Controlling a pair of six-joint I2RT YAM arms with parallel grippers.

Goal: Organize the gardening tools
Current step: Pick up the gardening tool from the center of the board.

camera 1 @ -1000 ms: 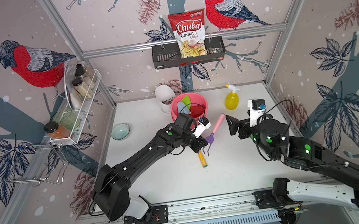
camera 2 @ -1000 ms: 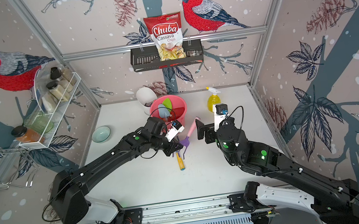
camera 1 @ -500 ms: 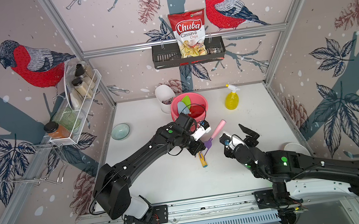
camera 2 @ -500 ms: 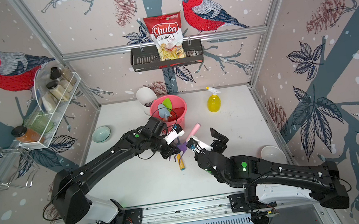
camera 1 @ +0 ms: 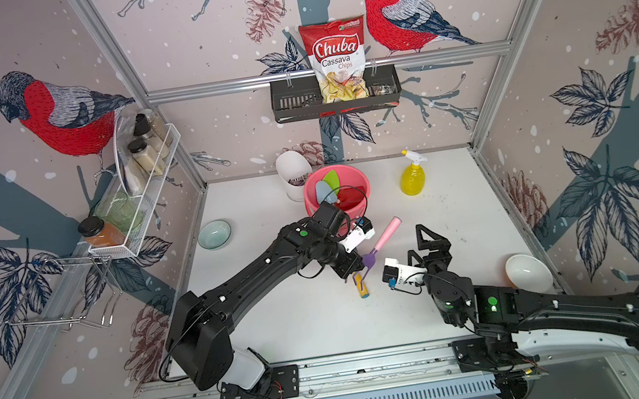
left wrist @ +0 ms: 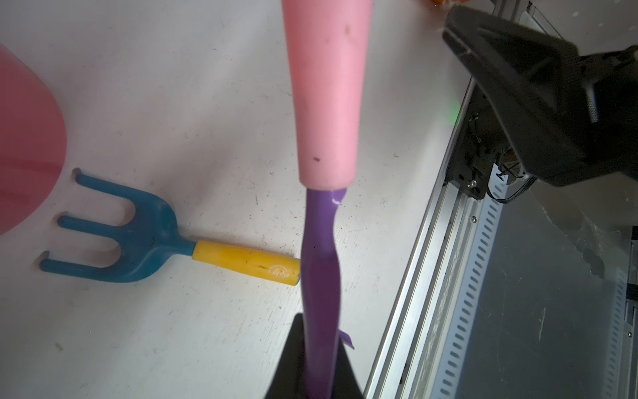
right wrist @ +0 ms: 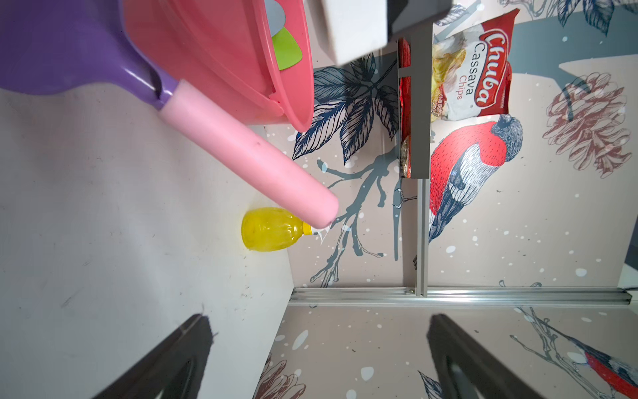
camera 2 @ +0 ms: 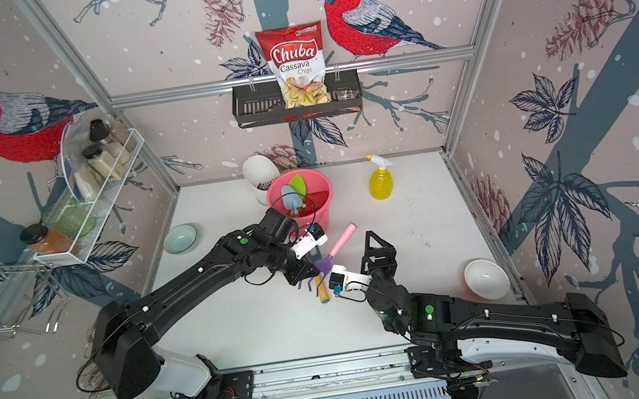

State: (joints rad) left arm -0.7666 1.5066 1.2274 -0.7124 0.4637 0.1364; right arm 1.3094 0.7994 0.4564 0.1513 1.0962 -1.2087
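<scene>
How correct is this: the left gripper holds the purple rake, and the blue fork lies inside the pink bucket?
One thing is wrong. The left gripper holds the purple rake, but the blue fork lies on the table, outside the pink bucket; the left wrist view shows it.

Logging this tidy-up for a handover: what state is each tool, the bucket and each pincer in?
purple rake, clamped by the left pincer
left pincer, shut on the purple rake
right pincer, open, empty
blue fork, lying flat on the table
yellow spray bottle, upright on the table
pink bucket, upright
light-blue trowel, in the bucket
green spade, in the bucket
</scene>
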